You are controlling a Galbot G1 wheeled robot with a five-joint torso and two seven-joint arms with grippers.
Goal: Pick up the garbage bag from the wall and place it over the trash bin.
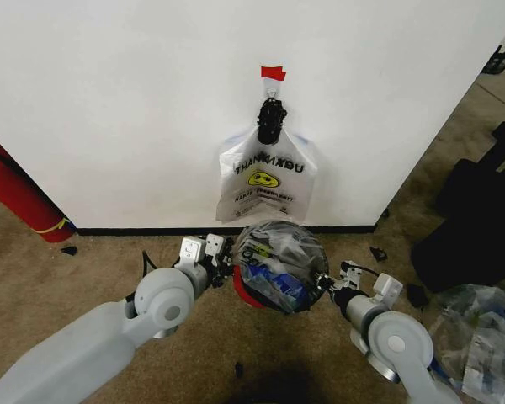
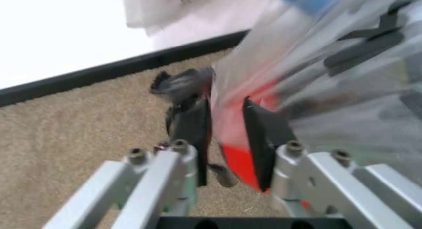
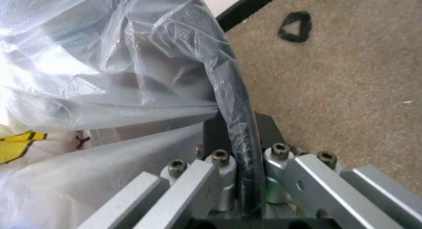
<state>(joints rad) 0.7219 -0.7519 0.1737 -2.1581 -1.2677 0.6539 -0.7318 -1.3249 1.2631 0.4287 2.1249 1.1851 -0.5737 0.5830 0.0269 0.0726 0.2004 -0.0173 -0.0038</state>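
Head view: garbage bag is draped over trash bin, centre floor. Left gripper at 9 o'clock, fingers partly open; right gripper at 3 o'clock pinches bag against rim, likely stretching it.

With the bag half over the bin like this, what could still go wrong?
The right gripper pinches the garbage bag against the trash bin rim; pulling may tear the thin film. The left gripper is partly open by the bin's red side, so a bump might tip the bin. The bag looks bunched on top and may slip off once released.
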